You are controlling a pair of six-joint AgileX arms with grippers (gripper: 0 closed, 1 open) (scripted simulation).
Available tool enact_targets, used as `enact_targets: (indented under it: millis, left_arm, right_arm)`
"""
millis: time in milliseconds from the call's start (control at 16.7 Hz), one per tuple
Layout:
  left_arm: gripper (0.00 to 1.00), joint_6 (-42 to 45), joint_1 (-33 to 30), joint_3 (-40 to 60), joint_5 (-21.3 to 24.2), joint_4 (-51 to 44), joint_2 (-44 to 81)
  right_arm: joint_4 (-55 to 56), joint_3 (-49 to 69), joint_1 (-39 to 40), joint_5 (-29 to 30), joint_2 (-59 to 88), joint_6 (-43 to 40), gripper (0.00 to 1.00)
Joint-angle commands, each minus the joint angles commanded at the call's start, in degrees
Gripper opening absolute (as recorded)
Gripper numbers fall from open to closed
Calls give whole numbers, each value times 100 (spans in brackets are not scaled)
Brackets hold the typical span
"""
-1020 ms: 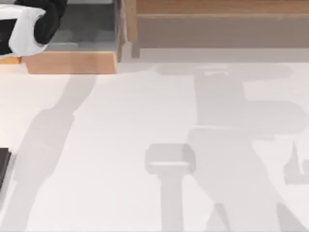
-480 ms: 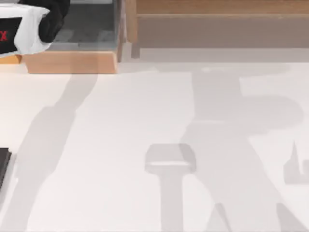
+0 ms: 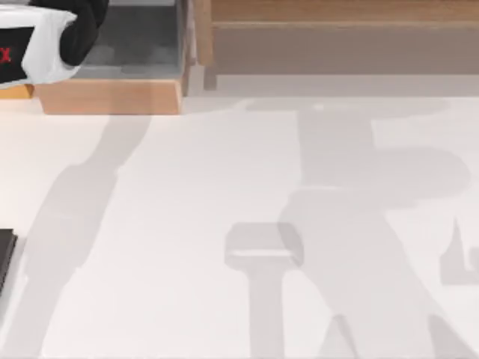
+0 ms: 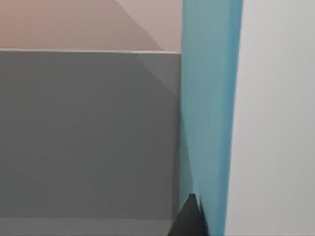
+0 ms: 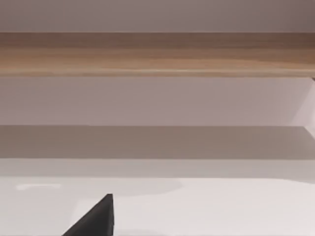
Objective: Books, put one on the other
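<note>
A blue book (image 4: 209, 98) stands edge-on right in front of my left gripper (image 4: 189, 219), whose dark tip lies against the book's near end. Beside the book is a grey panel (image 4: 88, 132) with a wooden surface behind it. My left arm (image 3: 45, 41) reaches over the grey compartment (image 3: 135, 45) of the wooden shelf at the table's far left. A dark flat thing (image 3: 4, 258), perhaps a second book, is cut off by the left edge of the table. A dark part of my right gripper (image 5: 96, 219) hovers over the white table, facing a wooden shelf (image 5: 157, 54).
A long wooden shelf (image 3: 337, 22) runs along the back of the table, with a lower wooden box (image 3: 112, 96) at the back left. Arm shadows fall across the white tabletop (image 3: 187, 187) in the middle and on the right.
My left arm shifted slightly to the right between the first two frames, then stayed still. The shadows on the table moved a little.
</note>
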Motion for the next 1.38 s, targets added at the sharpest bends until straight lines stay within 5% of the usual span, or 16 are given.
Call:
enact_targets:
  millis: [180,1380]
  left_arm:
    - [0,0,0,0,0,0,0]
    - [0,-133,290,-97,-351,-556,-338]
  right_arm:
    - [0,0,0,0,0,0,100]
    - [0,0,0,0,0,0,100]
